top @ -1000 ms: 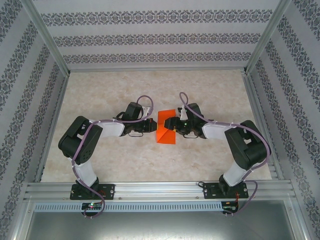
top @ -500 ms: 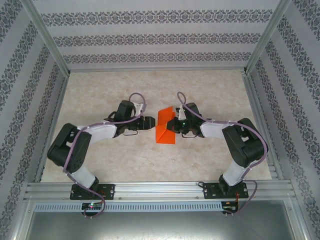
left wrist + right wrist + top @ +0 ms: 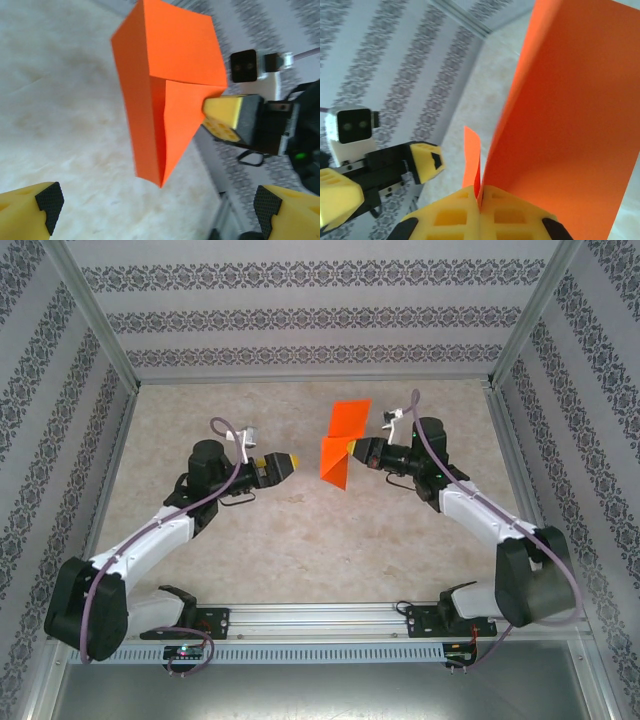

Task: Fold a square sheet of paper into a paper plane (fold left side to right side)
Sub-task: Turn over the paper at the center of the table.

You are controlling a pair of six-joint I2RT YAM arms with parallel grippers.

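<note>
Overhead, the right tool pinches the folded square sheet of paper up off the tabletop, with the left tool apart from it. From the left wrist, its fingers gape wide, empty. From the right wrist, yellow pads clamp the sheet's edge.

paper: plain bright orange, unmarked | left gripper: yellow, pads black, finely textured | right gripper: yellow | arms: white and black | cables: purple | camera: black front, white mount | table: pale beige, mottled marbling | walls: white, grey ornamental bands | rail: silver
</note>
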